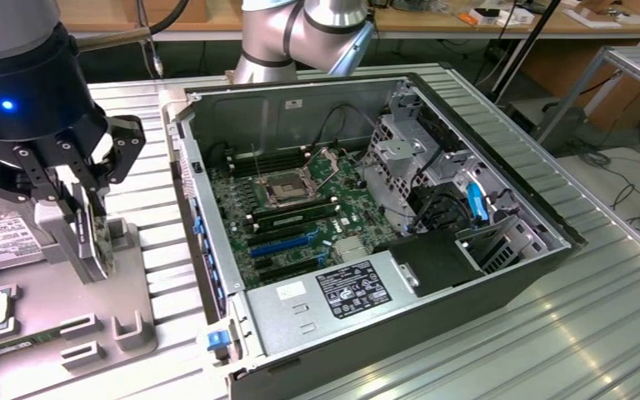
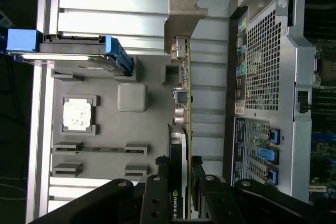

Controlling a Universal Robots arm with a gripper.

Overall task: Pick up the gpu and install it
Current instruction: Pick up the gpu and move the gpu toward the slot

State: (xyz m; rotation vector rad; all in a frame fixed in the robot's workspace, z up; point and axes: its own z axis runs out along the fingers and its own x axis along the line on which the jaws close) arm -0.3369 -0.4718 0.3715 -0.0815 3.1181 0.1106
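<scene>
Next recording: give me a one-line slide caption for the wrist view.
Gripper clamped on the gpu, seen edge-on over the grey parts tray, beside the computer case.

The arm (image 1: 297, 33) is a smooth silver-grey tube with rounded joints. Its wrist housing (image 1: 14, 75) is a glossy black cylinder with a small blue light (image 1: 7, 105). The gripper (image 1: 87, 237) is black, made of hinged link bars with round pivot screws.
</scene>
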